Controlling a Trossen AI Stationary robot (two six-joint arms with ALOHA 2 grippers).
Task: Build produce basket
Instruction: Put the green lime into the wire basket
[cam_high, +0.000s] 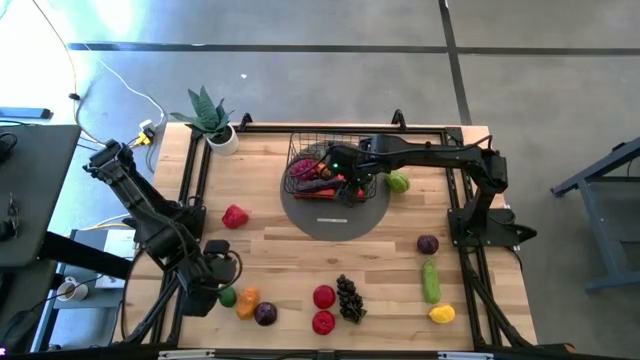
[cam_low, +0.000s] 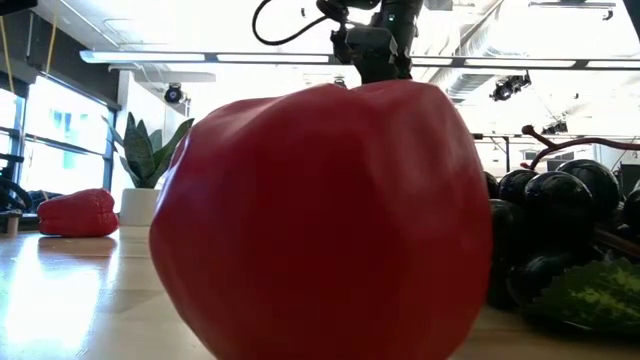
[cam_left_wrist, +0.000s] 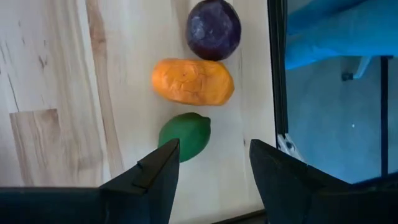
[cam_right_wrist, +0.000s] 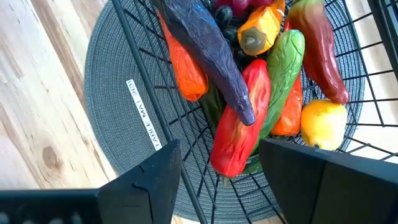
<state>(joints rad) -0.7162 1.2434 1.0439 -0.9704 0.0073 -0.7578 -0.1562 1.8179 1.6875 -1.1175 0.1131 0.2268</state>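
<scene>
The right gripper (cam_right_wrist: 214, 171) is held open over the basket (cam_high: 312, 145) of produce (cam_right_wrist: 239, 118) — the left gripper (cam_left_wrist: 211, 171), also parted, is hung by a green fruit (cam_left_wrist: 185, 135).

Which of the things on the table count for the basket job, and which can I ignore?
For the job:
- the basket, already holding produce
- loose produce: red pepper, green lime, orange piece, purple piece, grapes, cucumber, lemon

Just lying about:
- potted plant
- grey round mat under the basket
</scene>
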